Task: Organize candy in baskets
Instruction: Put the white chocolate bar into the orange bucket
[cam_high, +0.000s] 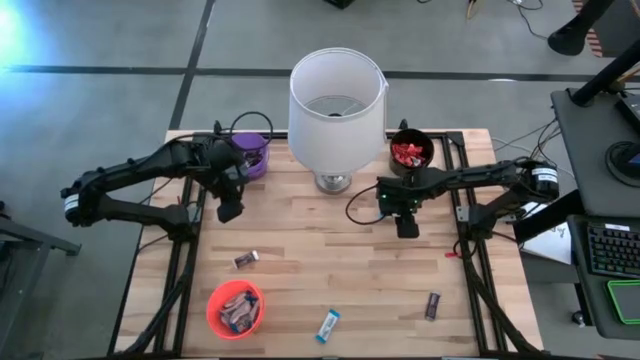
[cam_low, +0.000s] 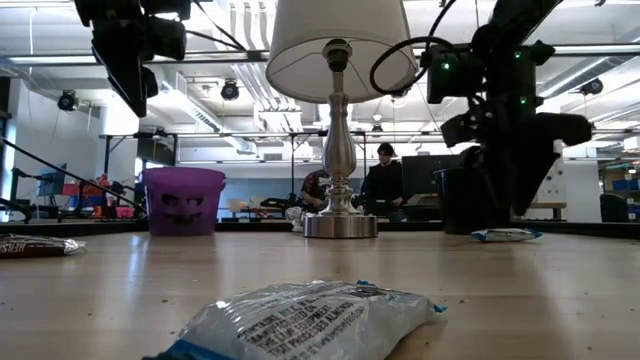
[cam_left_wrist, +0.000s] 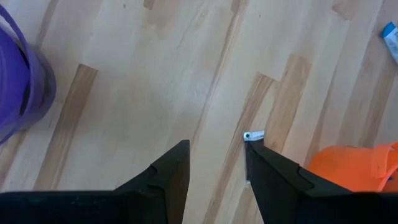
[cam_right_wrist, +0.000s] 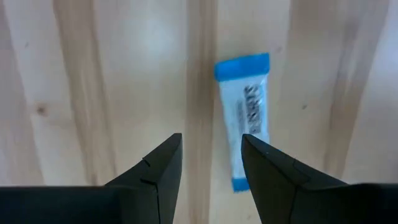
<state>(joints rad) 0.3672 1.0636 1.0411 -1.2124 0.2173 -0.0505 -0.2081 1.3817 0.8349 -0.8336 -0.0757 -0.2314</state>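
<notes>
My right gripper (cam_right_wrist: 211, 137) hangs open, pointing down over a blue-and-white candy (cam_right_wrist: 245, 118) that lies flat on the wood right of the lamp; that candy (cam_low: 505, 235) is clear of the fingers. My left gripper (cam_high: 230, 210) hangs open near the purple basket (cam_high: 250, 155), with nothing between its fingers (cam_left_wrist: 217, 146). The black basket (cam_high: 410, 152) holds red candy. The orange basket (cam_high: 235, 308) holds several candies. Loose on the table lie a dark candy (cam_high: 246, 259), a blue-and-white one (cam_high: 328, 324) and another dark one (cam_high: 432, 305).
A lamp with a big white shade (cam_high: 335, 100) stands on its metal base (cam_high: 333, 182) at the far middle, between the purple and black baskets and between the two arms. Bare wood (cam_high: 330, 260) spreads across the table's middle. People sit in the room beyond (cam_low: 385, 185).
</notes>
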